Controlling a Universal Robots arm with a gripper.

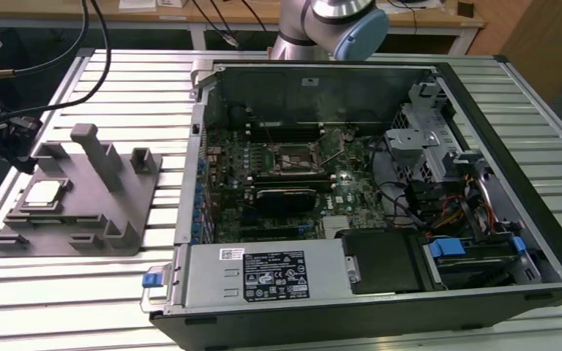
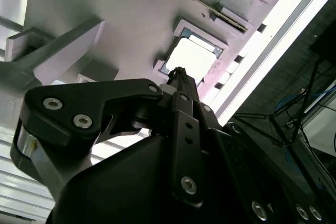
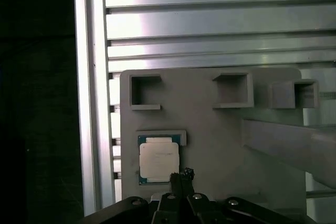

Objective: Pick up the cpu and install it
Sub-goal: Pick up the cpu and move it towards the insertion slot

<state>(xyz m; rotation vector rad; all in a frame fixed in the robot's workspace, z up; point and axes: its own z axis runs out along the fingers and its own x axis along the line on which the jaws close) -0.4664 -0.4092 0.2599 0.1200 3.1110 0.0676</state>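
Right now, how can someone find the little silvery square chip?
At the exterior view's left of the open black computer case sits a grey plastic fixture. The silvery square chip lies flat on it, the only shiny piece among grey posts.

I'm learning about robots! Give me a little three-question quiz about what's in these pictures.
1. True or false: the cpu is already inside the computer case.
2. What is the cpu resting on? A) the grey fixture B) the motherboard C) the bare table slats
3. Fill in the blank: in the first wrist view, the gripper is nearest to the ____.

Key: 1 false, it lies outside the case, at the exterior view's left. 2 A. 3 cpu.
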